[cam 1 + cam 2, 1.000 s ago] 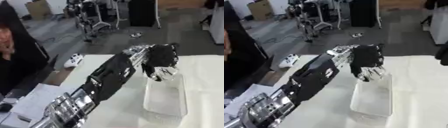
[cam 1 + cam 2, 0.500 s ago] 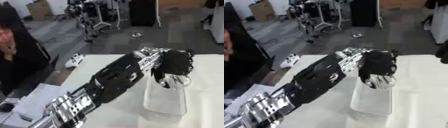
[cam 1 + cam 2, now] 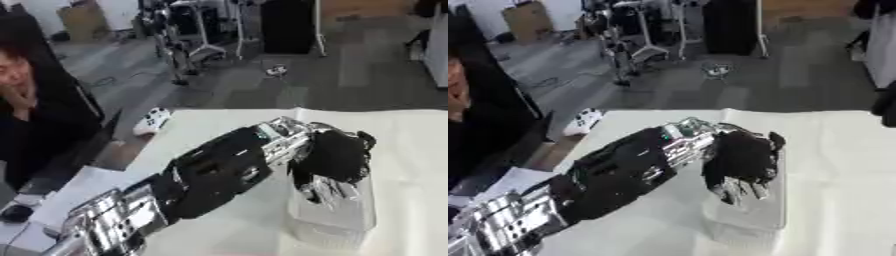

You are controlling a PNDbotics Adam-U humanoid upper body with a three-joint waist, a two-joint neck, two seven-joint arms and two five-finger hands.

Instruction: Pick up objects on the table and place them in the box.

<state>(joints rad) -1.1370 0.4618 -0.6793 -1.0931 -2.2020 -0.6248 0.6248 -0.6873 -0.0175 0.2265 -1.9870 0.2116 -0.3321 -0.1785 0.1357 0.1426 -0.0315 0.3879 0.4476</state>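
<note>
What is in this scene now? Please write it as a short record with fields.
surface: table with a white cover
container: clear box, on the table
working hand: left robot hand, above the box with fingers pointing down into it
object in hand: cannot tell
right robot hand: just partly in view, at the right edge
loose objects on the table: game controller, papers and mouse at the left

We see the left hand (image 3: 337,159) reaching in from the lower left, directly above the clear rectangular plastic box (image 3: 337,220), fingertips (image 3: 744,192) pointing down into its opening. The box sits on the white cloth-covered table (image 3: 842,150), which extends to the hand's right and behind it.
</note>
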